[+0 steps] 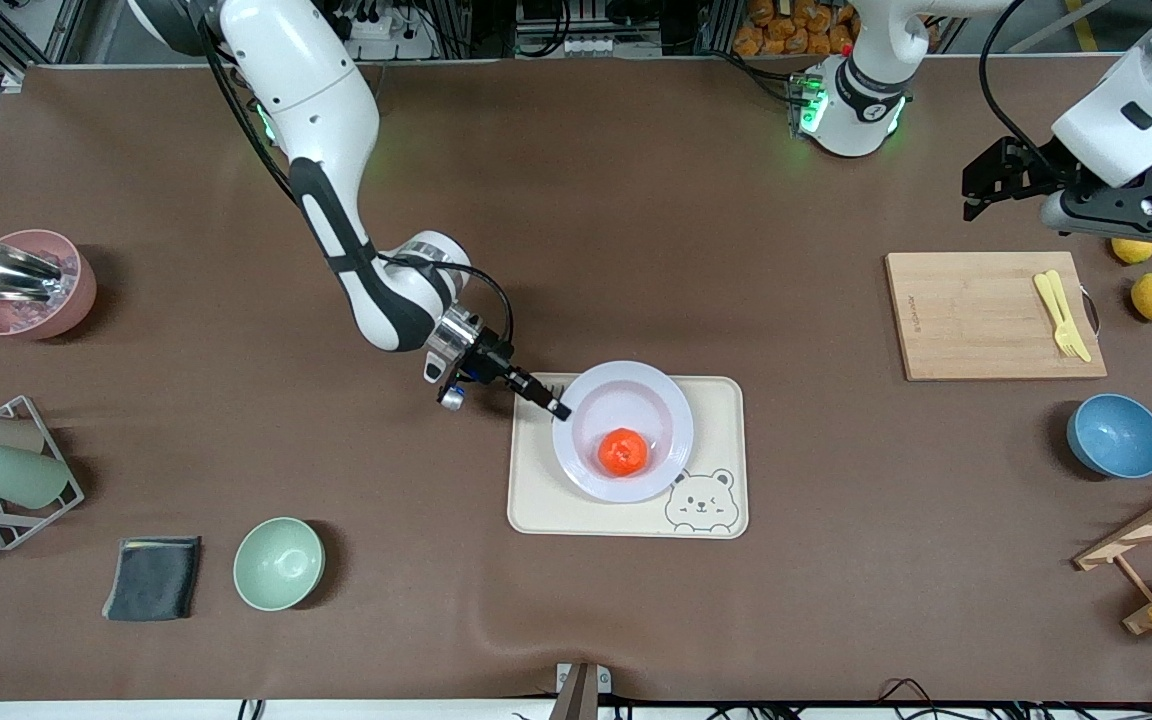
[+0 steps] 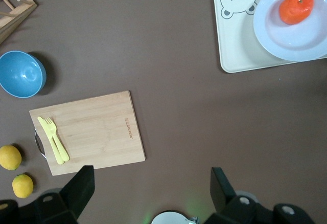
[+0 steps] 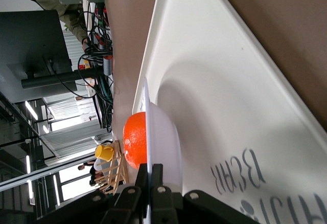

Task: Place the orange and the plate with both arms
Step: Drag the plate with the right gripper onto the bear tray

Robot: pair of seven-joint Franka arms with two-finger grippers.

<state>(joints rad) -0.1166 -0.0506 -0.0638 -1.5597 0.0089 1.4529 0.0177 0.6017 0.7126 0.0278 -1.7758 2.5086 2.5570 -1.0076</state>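
Front view: the plate (image 1: 623, 431) is held above the tray (image 1: 716, 400), which I take as my landmark, and the orange (image 1: 623, 451) lies in the plate's shallow centre, so both task objects are already together over the tray. My right gripper (image 1: 556, 408) reaches in low from the right arm's end of the tray and meets the plate's rim at the tray's edge; I judge this side-on approach is what a thin rim requires, since a flat plate offers no other hold. My left gripper (image 1: 998, 187) hangs well apart from the tray, over the table beside the board (image 1: 976, 315); that arm waits, kept clear of the working arm. Left wrist view: the fingers (image 2: 79, 185) stand wide apart with nothing between them, looking down on the board, with the tray (image 2: 230, 45), plate (image 2: 291, 37) and orange (image 2: 296, 7) toward one corner. Right wrist view: the right gripper (image 3: 152, 191) has its jaws drawn in on the rim of the plate (image 3: 166, 132), one finger above and one below, and the orange (image 3: 135, 139) rests in the bowl just past the grip. The plate looks close to level above the tray (image 3: 225, 106), which keeps the orange from rolling; whether the pinch is firm or about to be released I cannot tell.
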